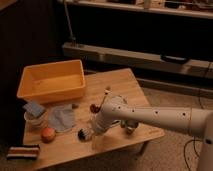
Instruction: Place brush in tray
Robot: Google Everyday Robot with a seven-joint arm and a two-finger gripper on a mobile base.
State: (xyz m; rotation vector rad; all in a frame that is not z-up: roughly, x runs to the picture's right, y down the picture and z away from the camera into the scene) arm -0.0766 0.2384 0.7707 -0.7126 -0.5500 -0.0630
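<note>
Striped block (22,151): lying flat at the near left corner of the wooden table (125,80), at about 7 o'clock from the table's middle.

Gripper (94,137): pointing down over the near part of the table, at about 6 o'clock from its middle. Its fingers are standing spread apart and gripping nothing that shows. Whether they are touching the brush cannot be told.

Brush (84,133): lying on the table outside the tray. Its round dark head is showing just at 9 o'clock of the gripper, and its handle is running under the gripper, mostly hidden.

Fruit (48,134): a round orange piece sitting at 9 o'clock of the brush head, apart from it.

Arm (155,117): white with dark dots, reaching in from 3 o'clock across the near right of the table.

Metal cup (131,127): standing behind the arm at its lower edge, partly covered.

Bowl (34,119): small and white, carrying a blue sponge (33,108), at 9 o'clock of the table's middle.

Cloth (62,118): blue-grey, lying crumpled just beside the bowl.

Red-headed stick (94,107): lying slantwise, its head near the middle and its shaft pointing towards 1 o'clock.

Tray (50,95): yellow-orange, sitting at the far left corner, at 11 o'clock, well apart from the brush.

Rack (150,55): dark, running along behind the table at 12 o'clock.
</note>
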